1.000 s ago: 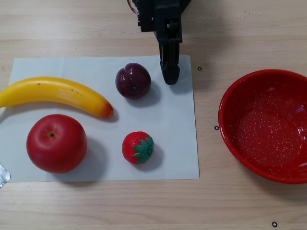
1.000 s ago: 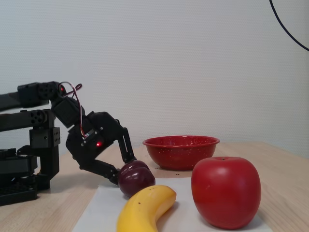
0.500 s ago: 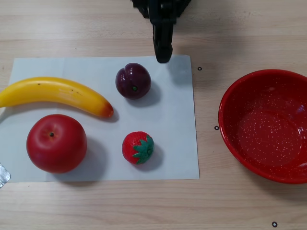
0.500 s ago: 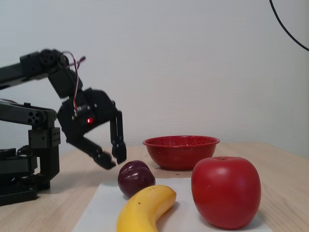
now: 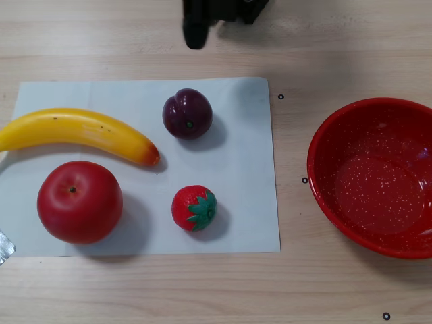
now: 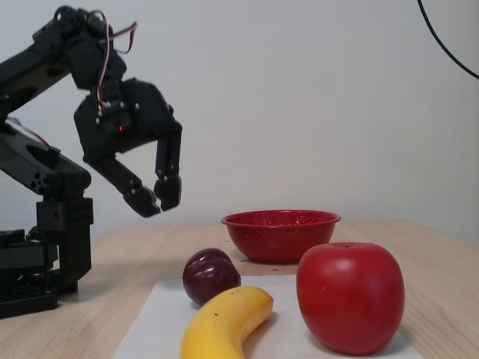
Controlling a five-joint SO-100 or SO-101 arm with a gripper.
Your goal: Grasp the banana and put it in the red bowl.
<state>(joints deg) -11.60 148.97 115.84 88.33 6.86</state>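
While no writing shows, jaws nearly closed, empty, banana [image 5: 77, 131] on paper [image 5: 243, 169].

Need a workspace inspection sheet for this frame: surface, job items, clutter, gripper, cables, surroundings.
Surface: light wood table; white paper sheet lies flat on it.
Job's things: banana on the sheet's left part in the other view, untouched; red bowl off the sheet to the right, nothing in it.
Clutter: red apple, plum and strawberry on the sheet, all apart from each other; small black marks on the table.
Gripper: gripper raised in the air, nearly closed, holding nothing.
Cables: red and white servo wires at the arm's top; black cable against the wall.
Surroundings: plain white wall.
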